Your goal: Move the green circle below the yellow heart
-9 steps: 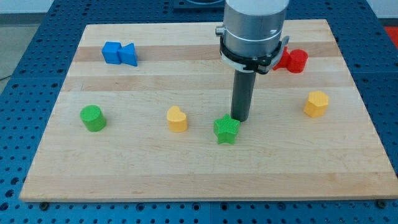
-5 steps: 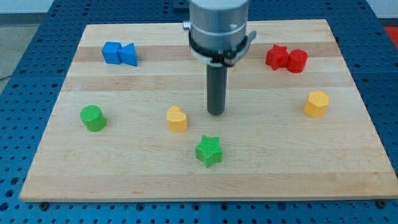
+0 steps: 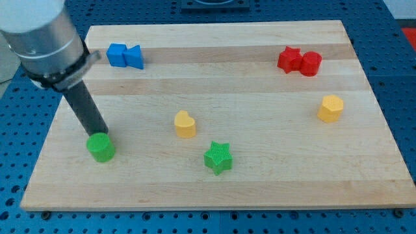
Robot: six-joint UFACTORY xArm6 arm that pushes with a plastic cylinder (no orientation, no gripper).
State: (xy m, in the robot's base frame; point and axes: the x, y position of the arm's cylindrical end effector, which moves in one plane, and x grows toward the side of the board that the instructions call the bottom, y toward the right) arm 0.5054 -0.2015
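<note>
The green circle (image 3: pixel 101 147) lies at the board's lower left. My tip (image 3: pixel 97 134) touches its upper edge, with the rod leaning up to the view's left. The yellow heart (image 3: pixel 184 123) sits to the right of the circle, slightly higher, near the board's middle. The green star (image 3: pixel 218 158) lies below and right of the heart.
Two blue blocks (image 3: pixel 125 56) sit together at the upper left. A red star (image 3: pixel 290 59) and a red round block (image 3: pixel 311 63) sit at the upper right. A yellow hexagon (image 3: pixel 330 108) lies at the right. The wooden board (image 3: pixel 260 188) rests on a blue perforated table.
The rod swung from the board's middle to the far left. The green star was pushed down and left at first. The green circle has slid downward and slightly right under the tip.
</note>
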